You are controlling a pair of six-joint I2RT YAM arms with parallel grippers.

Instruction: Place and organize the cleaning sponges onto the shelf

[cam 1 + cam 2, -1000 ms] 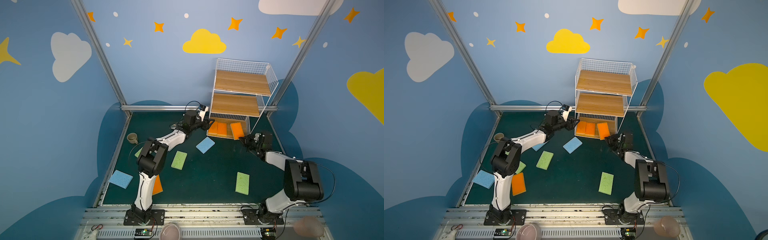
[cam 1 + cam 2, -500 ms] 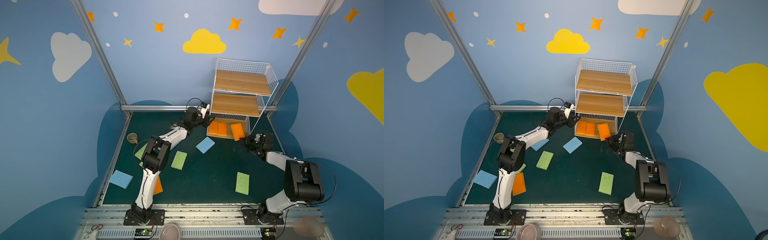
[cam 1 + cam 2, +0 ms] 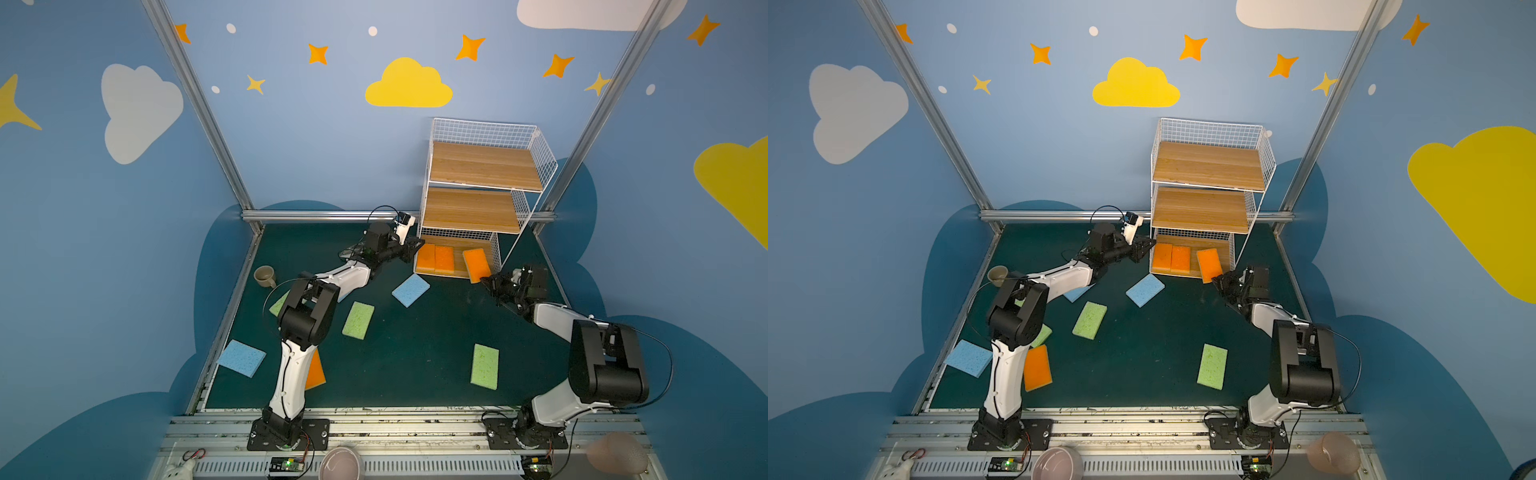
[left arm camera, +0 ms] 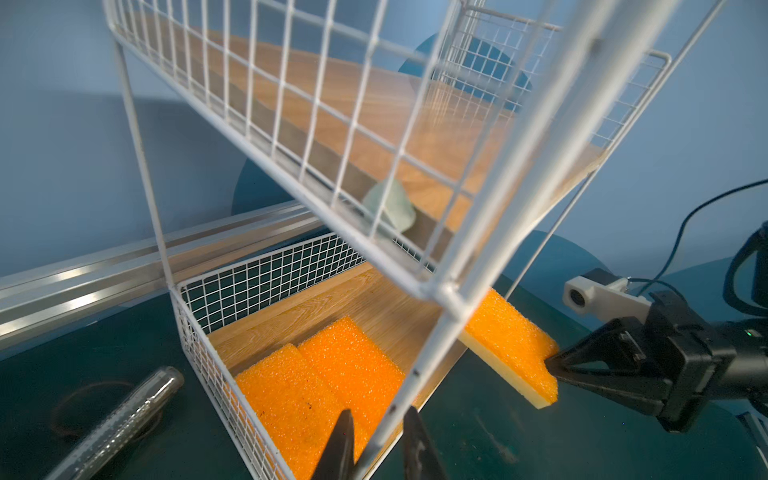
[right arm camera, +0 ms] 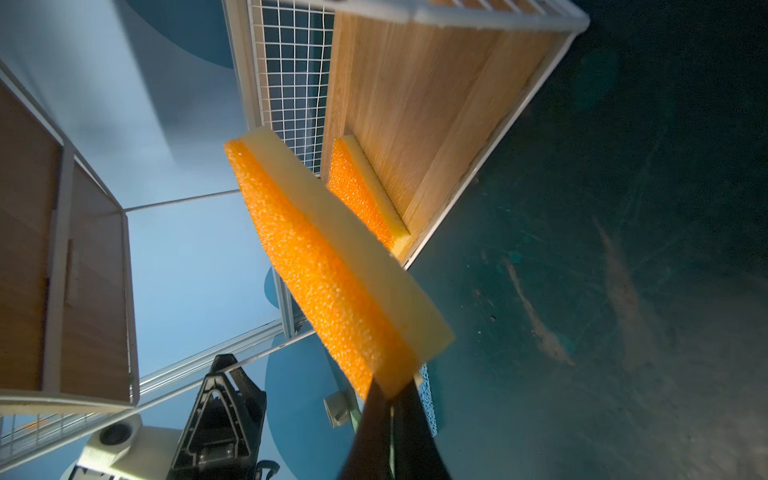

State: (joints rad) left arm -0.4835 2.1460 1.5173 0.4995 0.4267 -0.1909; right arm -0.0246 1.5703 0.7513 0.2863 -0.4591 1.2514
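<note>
Two orange sponges [image 3: 435,258] flat on shelf [image 3: 473,210] bottom board. Third orange sponge [image 3: 476,264] tilted over its front edge, in my right fingers [image 5: 415,434].

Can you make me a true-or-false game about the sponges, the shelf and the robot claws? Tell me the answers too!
1. Two orange sponges lie side by side on the bottom board of the shelf. True.
2. The right claw is pinching a blue sponge. False: it pinches an orange sponge by one end, sticking out over the bottom board's front edge.
3. A green sponge sits on the top board. False: the top board is bare, and the green sponges in view lie on the table.
4. The left claw has a white shelf wire between its fingers. True.
</note>
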